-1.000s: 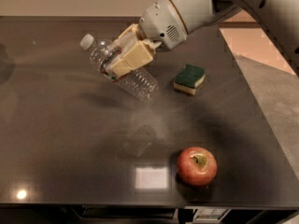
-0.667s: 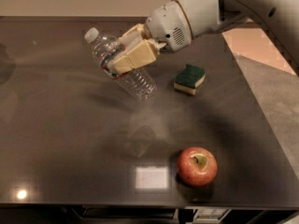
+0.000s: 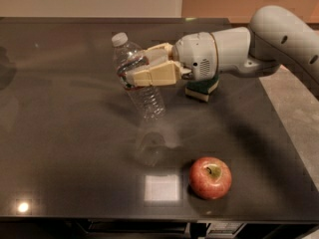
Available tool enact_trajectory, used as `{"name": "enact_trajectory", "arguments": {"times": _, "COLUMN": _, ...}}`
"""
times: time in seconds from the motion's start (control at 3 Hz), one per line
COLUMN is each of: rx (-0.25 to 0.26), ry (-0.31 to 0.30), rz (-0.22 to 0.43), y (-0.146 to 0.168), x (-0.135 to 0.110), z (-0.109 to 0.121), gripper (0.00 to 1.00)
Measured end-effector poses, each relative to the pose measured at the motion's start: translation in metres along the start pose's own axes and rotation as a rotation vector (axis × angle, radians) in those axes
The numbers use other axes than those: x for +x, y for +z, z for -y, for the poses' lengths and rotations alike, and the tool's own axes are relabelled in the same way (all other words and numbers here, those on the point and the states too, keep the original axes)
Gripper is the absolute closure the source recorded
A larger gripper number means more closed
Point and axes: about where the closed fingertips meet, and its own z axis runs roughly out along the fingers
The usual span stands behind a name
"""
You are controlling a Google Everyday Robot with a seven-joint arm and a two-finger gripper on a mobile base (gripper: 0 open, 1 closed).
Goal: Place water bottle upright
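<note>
Tilt is the thing to correct. The small clear ribbed plastic water bottle (image 3: 147,99) hangs above the dark glossy tabletop (image 3: 65,133), up and to the left of the round red apple (image 3: 210,177). Its white cap leans away from the apple and its base is nearer to it. The cream two-finger gripper (image 3: 135,66) is clamped across the bottle's label band. A good finish, I judge, rolls the wrist until the cap points straight up. It then lowers the base flat onto bare surface, well apart from the apple and from the green-and-yellow sponge (image 3: 202,89) lying beyond the apple. The gripper should let go only once the base sits fully.
</note>
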Motion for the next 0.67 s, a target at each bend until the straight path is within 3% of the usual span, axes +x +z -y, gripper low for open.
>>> {"name": "enact_trajectory", "arguments": {"times": 0.67, "rx": 0.033, "ry": -0.002, "rz": 0.165, "y": -0.013, "x": 0.027, "z": -0.004, "gripper": 1.00}}
